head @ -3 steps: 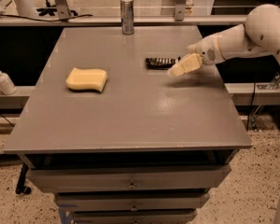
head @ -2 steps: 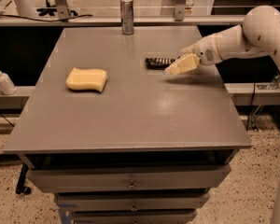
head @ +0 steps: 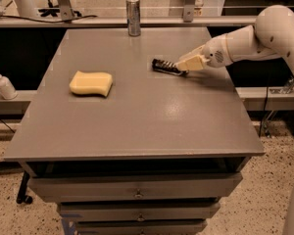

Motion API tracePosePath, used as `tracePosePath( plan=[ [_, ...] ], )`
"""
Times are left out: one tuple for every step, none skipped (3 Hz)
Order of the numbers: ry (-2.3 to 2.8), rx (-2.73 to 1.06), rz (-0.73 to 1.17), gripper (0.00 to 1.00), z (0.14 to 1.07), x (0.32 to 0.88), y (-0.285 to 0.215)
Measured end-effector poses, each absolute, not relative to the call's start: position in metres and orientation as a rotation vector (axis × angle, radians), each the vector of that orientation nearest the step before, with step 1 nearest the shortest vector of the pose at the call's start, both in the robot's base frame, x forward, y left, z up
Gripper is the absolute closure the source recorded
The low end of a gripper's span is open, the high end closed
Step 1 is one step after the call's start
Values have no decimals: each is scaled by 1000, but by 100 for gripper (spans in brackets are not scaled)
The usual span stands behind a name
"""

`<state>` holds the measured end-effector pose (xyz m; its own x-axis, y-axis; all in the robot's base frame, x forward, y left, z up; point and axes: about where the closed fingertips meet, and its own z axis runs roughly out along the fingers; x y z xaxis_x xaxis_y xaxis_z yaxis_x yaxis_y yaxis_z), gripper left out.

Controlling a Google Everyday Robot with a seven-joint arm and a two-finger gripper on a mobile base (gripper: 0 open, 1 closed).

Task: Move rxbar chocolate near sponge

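Three objects sit on the grey rectangular table (head: 137,126): an upright silver metal can (head: 133,16) at the far edge, a pale yellow wavy-edged sponge (head: 91,82) at left, and the dark wrapped rxbar chocolate (head: 164,66) right of centre. The cream gripper (head: 180,66) meets the bar's right end; whether it grasps it, I cannot tell.

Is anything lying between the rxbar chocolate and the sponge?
Nothing visible. Only bare table separates the rxbar chocolate from the sponge; the silver can stands at the far edge, off that path. The gripper is at the bar's end away from the sponge.
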<state>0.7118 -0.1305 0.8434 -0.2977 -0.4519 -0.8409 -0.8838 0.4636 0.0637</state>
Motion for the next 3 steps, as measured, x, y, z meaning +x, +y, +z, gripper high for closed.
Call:
tracePosePath(
  plan=[
    [1913,-1118,693,87,845,711,-130],
    [1910,-1123,708,100,845,707,-126],
    [1895,-1137,749,100,843,702,-109]
  ],
)
